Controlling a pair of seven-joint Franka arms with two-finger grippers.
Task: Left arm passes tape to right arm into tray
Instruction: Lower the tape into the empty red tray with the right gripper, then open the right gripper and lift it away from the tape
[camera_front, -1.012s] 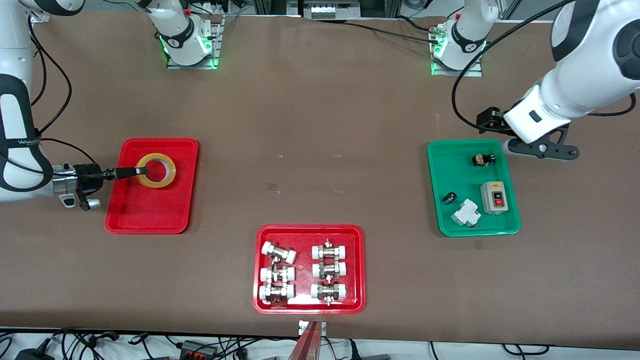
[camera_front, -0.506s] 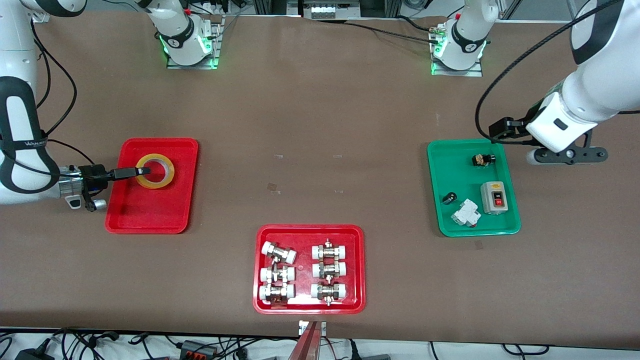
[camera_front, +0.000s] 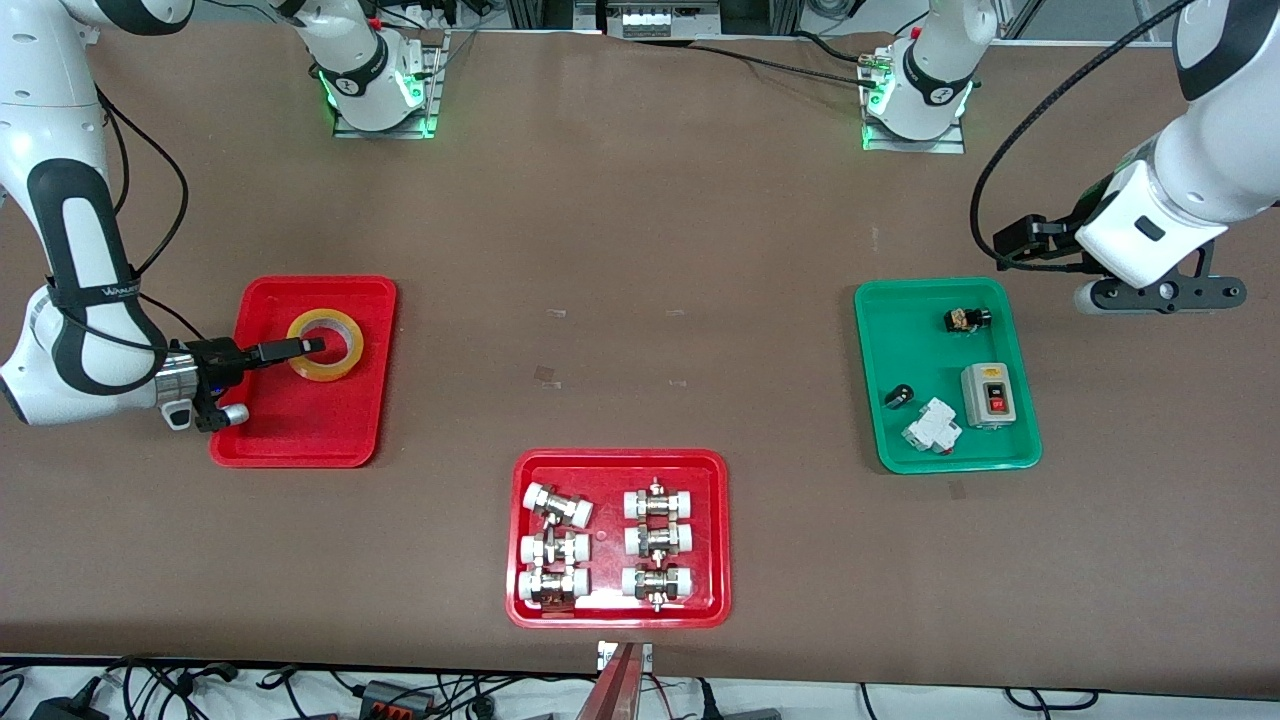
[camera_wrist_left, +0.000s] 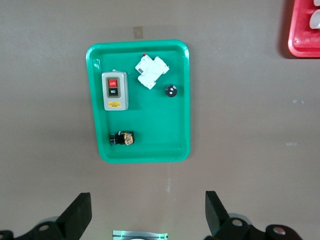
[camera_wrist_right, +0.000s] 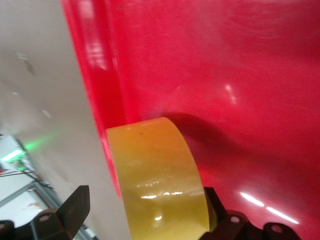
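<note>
Front view: the right gripper (camera_front: 300, 347) has its fingers wide open at the yellow tape roll (camera_front: 326, 345) over the plain red tray (camera_front: 300, 430).

Left wrist view: the left gripper (camera_wrist_left: 147, 216) hangs with fingers spread wide above the counter (camera_wrist_left: 250, 175), beside the green tray (camera_wrist_left: 150, 145).

Right wrist view: tape against red tray.

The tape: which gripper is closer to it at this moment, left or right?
Right. The right gripper is at the tape over the plain red tray, one finger across the ring. The left gripper is open, up beside the green tray.

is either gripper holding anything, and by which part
The right gripper is open at the tape, not holding it, over the tray. The left gripper is open, holding nothing.
</note>
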